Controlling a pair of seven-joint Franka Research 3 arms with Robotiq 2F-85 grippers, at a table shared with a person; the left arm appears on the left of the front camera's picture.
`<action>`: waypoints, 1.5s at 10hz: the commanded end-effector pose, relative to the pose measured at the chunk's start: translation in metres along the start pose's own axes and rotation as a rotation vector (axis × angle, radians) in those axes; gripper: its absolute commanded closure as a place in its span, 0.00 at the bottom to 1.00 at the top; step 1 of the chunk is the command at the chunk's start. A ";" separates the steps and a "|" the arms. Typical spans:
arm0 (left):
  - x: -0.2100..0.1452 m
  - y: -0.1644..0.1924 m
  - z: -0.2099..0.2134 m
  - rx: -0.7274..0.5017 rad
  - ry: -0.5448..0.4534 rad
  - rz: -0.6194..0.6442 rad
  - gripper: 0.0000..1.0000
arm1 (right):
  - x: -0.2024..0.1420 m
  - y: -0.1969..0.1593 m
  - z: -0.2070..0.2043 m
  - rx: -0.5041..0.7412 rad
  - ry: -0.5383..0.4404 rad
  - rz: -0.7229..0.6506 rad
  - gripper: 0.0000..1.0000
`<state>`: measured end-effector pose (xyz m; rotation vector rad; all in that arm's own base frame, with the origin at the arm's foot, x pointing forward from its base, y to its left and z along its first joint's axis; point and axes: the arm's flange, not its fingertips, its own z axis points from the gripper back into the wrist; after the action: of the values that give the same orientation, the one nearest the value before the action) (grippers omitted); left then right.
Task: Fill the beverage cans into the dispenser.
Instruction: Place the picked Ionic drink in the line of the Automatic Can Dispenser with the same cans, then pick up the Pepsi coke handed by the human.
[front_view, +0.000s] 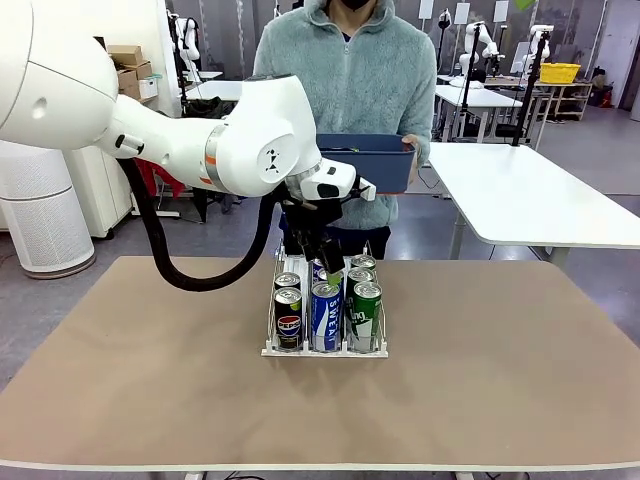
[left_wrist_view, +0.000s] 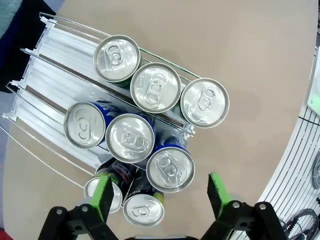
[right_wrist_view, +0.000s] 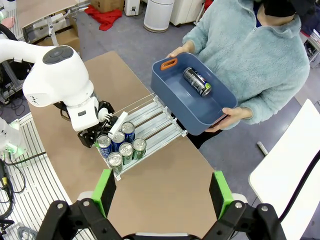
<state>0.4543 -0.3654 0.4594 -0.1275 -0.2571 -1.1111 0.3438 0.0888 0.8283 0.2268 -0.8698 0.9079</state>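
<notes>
The dispenser (front_view: 271, 350) stands mid-table, a white rack with wire dividers holding several beverage cans in three lanes: black ones (front_view: 288, 322) on the left, blue-white (front_view: 326, 315) in the middle, green-white (front_view: 366, 315) on the right. My left gripper (front_view: 325, 262) hangs open just above the middle lane. In the left wrist view its green pads (left_wrist_view: 105, 195) stand wide either side of the front blue-white can (left_wrist_view: 170, 169), touching nothing. From high up, my right gripper (right_wrist_view: 162, 192) looks down open and empty on the dispenser (right_wrist_view: 155, 117).
A person at the far edge holds a dark blue bin (front_view: 365, 160) with both hands. One black can (right_wrist_view: 196, 81) lies in that bin (right_wrist_view: 170, 95). The far ends of the lanes (left_wrist_view: 55, 65) are bare. Tan tabletop (front_view: 500, 380) surrounds the rack.
</notes>
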 end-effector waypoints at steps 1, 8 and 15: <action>0.001 0.002 -0.010 -0.021 0.019 -0.017 0.00 | -0.001 0.000 0.000 -0.002 -0.002 -0.001 0.00; 0.001 0.002 -0.010 -0.021 0.019 -0.017 0.00 | -0.001 0.000 0.000 -0.002 -0.002 -0.001 0.00; -0.050 -0.006 0.112 -0.141 -0.127 -0.115 0.00 | -0.001 0.000 0.000 -0.002 -0.002 -0.001 0.00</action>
<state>0.4236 -0.3253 0.5470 -0.2500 -0.2995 -1.1918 0.3438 0.0887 0.8283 0.2268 -0.8698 0.9076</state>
